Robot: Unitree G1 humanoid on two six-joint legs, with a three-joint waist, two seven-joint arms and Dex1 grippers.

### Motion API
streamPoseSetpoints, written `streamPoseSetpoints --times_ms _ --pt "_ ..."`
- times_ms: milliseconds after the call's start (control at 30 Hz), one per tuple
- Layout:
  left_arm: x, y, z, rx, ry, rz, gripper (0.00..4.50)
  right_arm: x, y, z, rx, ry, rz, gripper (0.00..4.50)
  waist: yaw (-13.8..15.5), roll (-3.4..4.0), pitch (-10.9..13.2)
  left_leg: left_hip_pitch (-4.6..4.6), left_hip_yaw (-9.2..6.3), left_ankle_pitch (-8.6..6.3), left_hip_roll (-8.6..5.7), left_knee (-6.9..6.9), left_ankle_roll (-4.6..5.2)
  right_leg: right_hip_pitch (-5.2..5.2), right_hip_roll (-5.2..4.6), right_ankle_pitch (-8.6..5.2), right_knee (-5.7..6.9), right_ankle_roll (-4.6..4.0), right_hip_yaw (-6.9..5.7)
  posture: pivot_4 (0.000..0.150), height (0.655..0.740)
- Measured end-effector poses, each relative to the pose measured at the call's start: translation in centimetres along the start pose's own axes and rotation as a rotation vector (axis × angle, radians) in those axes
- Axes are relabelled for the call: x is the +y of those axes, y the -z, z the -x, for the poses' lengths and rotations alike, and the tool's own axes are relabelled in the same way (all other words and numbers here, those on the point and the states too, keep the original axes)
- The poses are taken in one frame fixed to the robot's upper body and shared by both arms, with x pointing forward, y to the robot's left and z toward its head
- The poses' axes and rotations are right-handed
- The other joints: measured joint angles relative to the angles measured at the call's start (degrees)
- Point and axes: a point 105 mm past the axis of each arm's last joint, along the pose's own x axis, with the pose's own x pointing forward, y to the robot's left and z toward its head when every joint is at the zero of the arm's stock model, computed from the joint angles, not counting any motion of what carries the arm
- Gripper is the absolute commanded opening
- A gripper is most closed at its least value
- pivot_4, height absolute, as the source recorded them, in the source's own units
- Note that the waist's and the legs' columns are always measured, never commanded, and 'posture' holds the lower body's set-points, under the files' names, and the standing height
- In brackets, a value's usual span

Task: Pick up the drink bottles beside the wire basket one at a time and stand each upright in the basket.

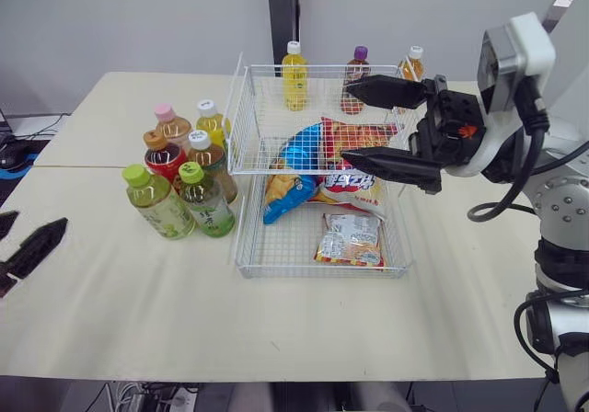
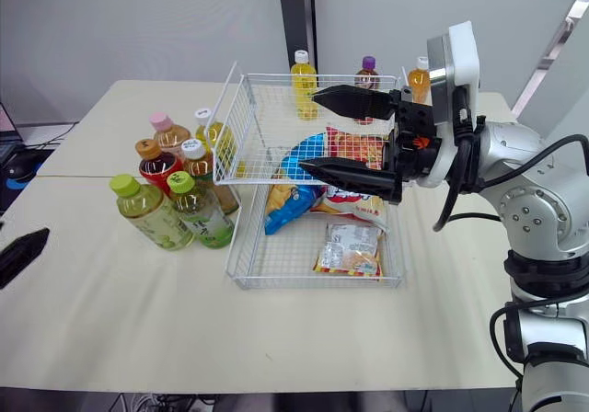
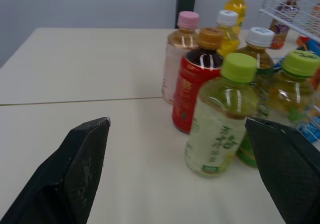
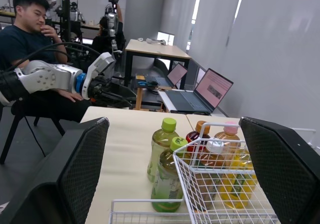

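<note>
Several drink bottles stand in a cluster left of the wire basket (image 1: pixel 241 246): a pale green tea bottle (image 1: pixel 158 202) in front, a darker green one (image 1: pixel 206 202), a red-labelled one (image 1: pixel 166 155), a white-capped amber one (image 1: pixel 211 161), a pink-capped one (image 1: pixel 172 125) and a yellow one (image 1: pixel 213 121). My left gripper (image 1: pixel 35 223) is open, low over the table and well left of the cluster; its wrist view faces the bottles (image 3: pixel 220 129). Above the basket's middle hangs my right gripper (image 1: pixel 348 123), open with nothing between its fingers.
Snack bags (image 1: pixel 350 239) lie in the basket. Three more bottles (image 1: pixel 294 75) stand by its far side; whether inside or behind I cannot tell. A table seam runs left of the cluster. A seated person (image 4: pixel 30 39) and laptops (image 4: pixel 210 91) show beyond the table.
</note>
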Motion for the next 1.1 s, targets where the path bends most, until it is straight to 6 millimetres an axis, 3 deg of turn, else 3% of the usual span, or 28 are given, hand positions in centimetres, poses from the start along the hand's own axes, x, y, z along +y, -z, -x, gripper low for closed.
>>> streamPoseSetpoints --times_ms 433,633,800,900,1100 --pt "-3.2 -0.2 -9.0 -0.111 -0.031 -0.034 4.48 0.9 -0.2 -0.9 -0.018 -0.02 -0.021 4.5 0.8 -0.12 -0.1 -0.09 -0.01 0.03 -0.02 -0.01 0.05 -0.04 0.27 0.0 -0.04 -0.03 0.01 0.15 0.74" --pt "-3.9 0.0 -11.6 -0.111 -0.002 -0.034 4.48 1.0 -0.3 -0.9 -0.012 -0.002 -0.009 4.5 0.8 -0.12 -0.1 -0.1 0.01 0.03 -0.04 0.0 0.05 -0.04 0.26 0.0 -0.04 -0.03 0.02 0.15 0.74" --pt "-4.2 0.7 -12.3 -0.091 0.011 -0.026 4.48 1.1 -0.4 -0.9 -0.004 0.008 0.006 4.5 0.7 -0.12 -0.1 -0.1 0.0 0.03 -0.04 -0.01 0.04 -0.05 0.26 0.0 -0.05 -0.03 0.01 0.15 0.74" --pt "-4.3 0.8 -12.5 -0.09 0.011 -0.028 3.88 1.1 -0.4 -1.0 -0.003 0.011 0.011 4.5 0.8 -0.12 -0.1 -0.1 -0.01 0.03 -0.05 0.0 0.04 -0.04 0.26 0.0 -0.05 -0.02 0.0 0.15 0.74" --pt "-4.0 0.9 -12.6 -0.089 -0.005 -0.047 1.92 1.0 -0.4 -1.0 -0.005 0.025 0.011 4.5 0.8 -0.12 -0.1 -0.1 0.0 0.03 -0.05 -0.01 0.04 -0.04 0.25 0.0 -0.05 -0.02 0.01 0.15 0.74"
